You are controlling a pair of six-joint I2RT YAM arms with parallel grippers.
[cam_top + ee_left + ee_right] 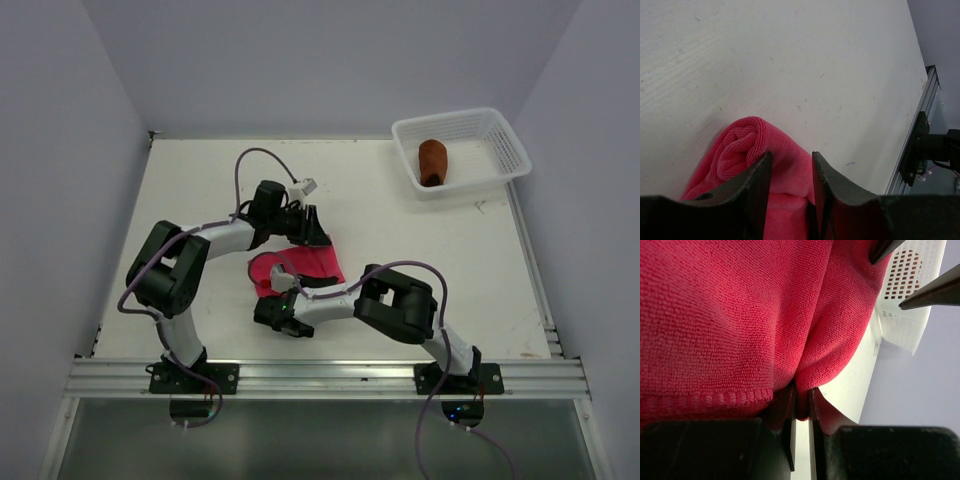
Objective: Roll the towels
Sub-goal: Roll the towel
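Left pincer: part open at a thick fold of the pink towel. The two dark, smooth, wedge-shaped fingers stand a little apart with cloth behind the gap.
Right pincer: nipped nearly closed on a hanging fold of the same towel. A stitched hem runs just beside its left finger.
Pink towel, texture: soft looped terry with fine ribs, bright pink. One end is wound into a loose spiral that shows in the left wrist view.
Pink towel, place: near the middle of the table, between the two pincers. The left one is open at its far edge and the right one holds its near edge.
Pink towel, axis: partly rolled and bunched. Seen from above, its long side runs roughly left to right.
Brown towel: a short, plump rust-coloured roll, its long side running roughly from near to far.
Basket: white plastic mesh, rectangular, with perforated walls. It sits at the far right of the table and holds the brown towel, well apart from the pincers.
Table: flat, off-white, lightly scuffed.
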